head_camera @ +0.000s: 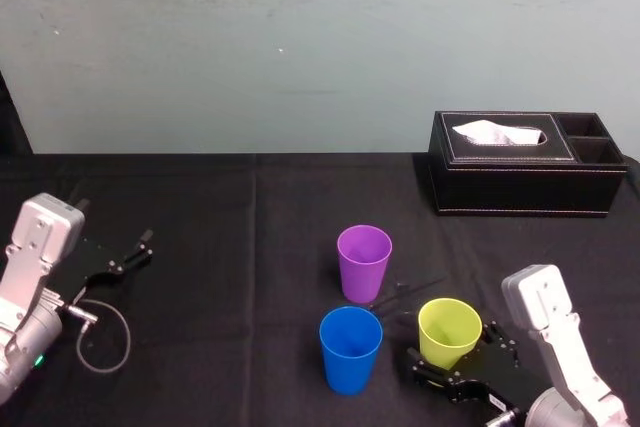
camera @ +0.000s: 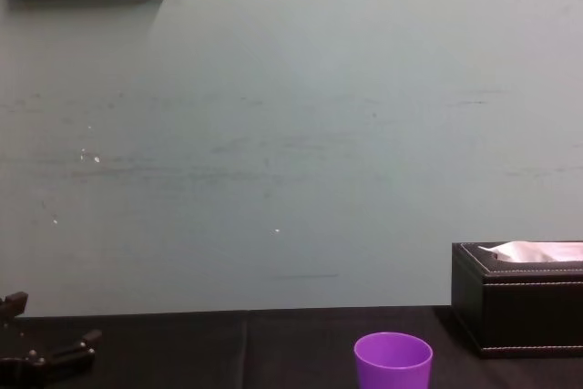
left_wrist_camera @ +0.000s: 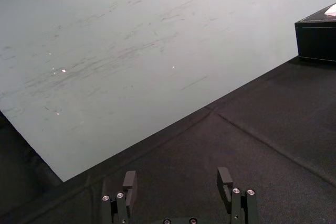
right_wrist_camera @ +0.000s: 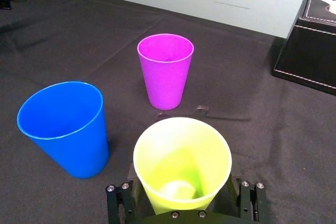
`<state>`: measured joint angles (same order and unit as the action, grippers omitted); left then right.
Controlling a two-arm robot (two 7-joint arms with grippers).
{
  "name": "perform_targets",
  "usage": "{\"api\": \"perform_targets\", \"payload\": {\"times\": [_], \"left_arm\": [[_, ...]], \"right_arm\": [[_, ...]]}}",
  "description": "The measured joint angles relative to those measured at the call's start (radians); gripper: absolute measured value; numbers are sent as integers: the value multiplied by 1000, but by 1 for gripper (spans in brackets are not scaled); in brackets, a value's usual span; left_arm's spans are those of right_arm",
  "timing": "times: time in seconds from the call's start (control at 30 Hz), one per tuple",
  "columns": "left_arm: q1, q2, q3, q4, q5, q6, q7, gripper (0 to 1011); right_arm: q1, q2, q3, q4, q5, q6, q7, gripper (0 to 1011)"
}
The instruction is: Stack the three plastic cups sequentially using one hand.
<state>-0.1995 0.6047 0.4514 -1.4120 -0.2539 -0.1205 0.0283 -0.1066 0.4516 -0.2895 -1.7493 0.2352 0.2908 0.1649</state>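
Cups are standing upright and apart on the table (right_wrist_camera: 262, 129): purple cup (right_wrist_camera: 165, 72) behind, blue cup (right_wrist_camera: 65, 129) beside yellow cup (right_wrist_camera: 181, 166). Right gripper (right_wrist_camera: 184, 188) is straddling the yellow cup low down, jaws open, not yet pinching — probably lining up a lift. Left gripper (left_wrist_camera: 178, 179) is idling far left, open and empty.

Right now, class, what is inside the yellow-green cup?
The right wrist view looks down into the yellow-green cup: only its own inner wall and pale bottom, no other cup. It stands between the open fingers of the right gripper. The cloth beneath it is covered.
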Motion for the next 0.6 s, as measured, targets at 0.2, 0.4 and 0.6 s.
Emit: {"api": "perform_targets", "payload": {"times": [0.2, 0.4, 0.6], "left_arm": [[0, 0, 0, 0, 0, 0, 0, 1000], [0, 0, 0, 0, 0, 0, 0, 1000], [0, 0, 0, 0, 0, 0, 0, 1000]], "right_arm": [[6, -17, 9, 12, -12, 2, 13, 1003], [7, -22, 13, 15, -16, 3, 22, 1003], [0, -35, 23, 8, -37, 7, 17, 1003]]}}
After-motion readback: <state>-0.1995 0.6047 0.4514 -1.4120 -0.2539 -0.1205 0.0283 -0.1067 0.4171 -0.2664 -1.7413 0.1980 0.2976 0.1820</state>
